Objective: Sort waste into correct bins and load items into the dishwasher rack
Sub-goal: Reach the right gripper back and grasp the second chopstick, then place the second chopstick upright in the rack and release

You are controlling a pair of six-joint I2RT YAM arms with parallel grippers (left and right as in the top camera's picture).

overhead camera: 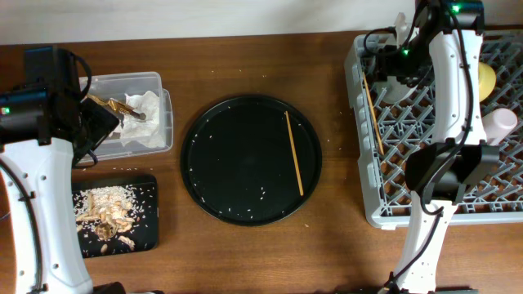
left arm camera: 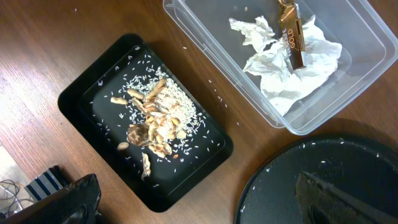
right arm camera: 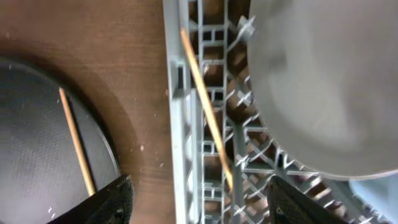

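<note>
One wooden chopstick (overhead camera: 372, 110) lies along the left edge of the grey dishwasher rack (overhead camera: 368, 214). In the right wrist view this chopstick (right arm camera: 208, 118) rests on the lattice, free of my open right gripper (right arm camera: 202, 211). The other chopstick (overhead camera: 294, 153) lies on the round black tray (overhead camera: 212, 155). The grey plate (right arm camera: 323, 81), yellow bowl (overhead camera: 486, 77) and pink cup (overhead camera: 500, 122) are in the rack. My left gripper (left arm camera: 202, 208) hangs open and empty between the tub and the trays. Napkins (left arm camera: 292, 68) and a wrapper (left arm camera: 291, 37) lie in the clear tub (overhead camera: 155, 82). Food scraps (left arm camera: 155, 121) sit in the shallow black tray (overhead camera: 147, 184).
Rice grains are scattered on the round black tray and on the wood around the shallow tray. My right arm (overhead camera: 453, 98) crosses above the rack and hides part of it. Bare wooden table (overhead camera: 335, 245) lies between the round tray and the rack.
</note>
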